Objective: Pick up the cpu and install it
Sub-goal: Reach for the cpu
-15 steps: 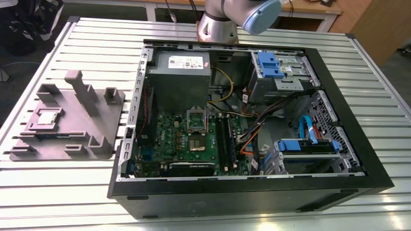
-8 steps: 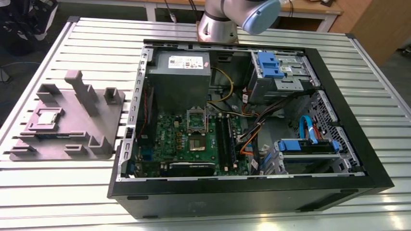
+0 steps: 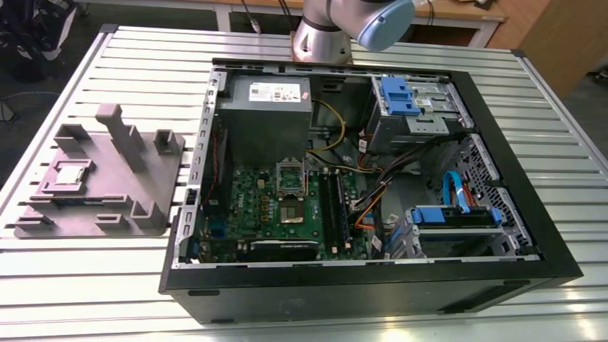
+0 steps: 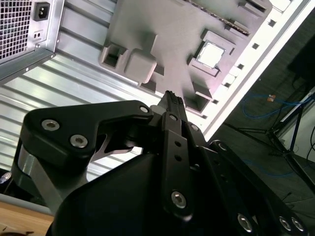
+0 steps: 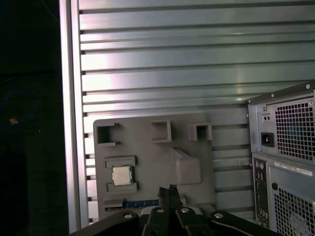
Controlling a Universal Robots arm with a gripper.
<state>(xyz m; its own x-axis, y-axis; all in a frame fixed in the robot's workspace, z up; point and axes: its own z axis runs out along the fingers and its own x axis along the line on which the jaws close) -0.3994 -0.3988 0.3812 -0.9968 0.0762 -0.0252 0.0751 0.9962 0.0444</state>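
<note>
The cpu (image 3: pixel 71 173) is a small silver square lying flat in a recess of the grey tray (image 3: pixel 95 208) at the exterior view's left. Both wrist views look down on it: the cpu (image 5: pixel 122 175) (image 4: pixel 211 54) rests in the tray (image 5: pixel 147 147) (image 4: pixel 167 29). My gripper (image 5: pixel 168 189) (image 4: pixel 172 96) hangs well above the tray, off to one side of the chip, its fingers together with nothing between them. The green motherboard (image 3: pixel 275 214) lies inside the open computer case (image 3: pixel 380 285).
Several upright posts (image 3: pixel 122 135) rise from the tray. The case holds a grey power supply (image 3: pixel 264 114), blue drive brackets (image 3: pixel 399 96) and loose cables (image 3: pixel 380 192). The case's rear panel (image 5: pixel 285 162) stands beside the tray. The arm (image 3: pixel 328 35) stands behind the case on the slatted table (image 3: pixel 152 64).
</note>
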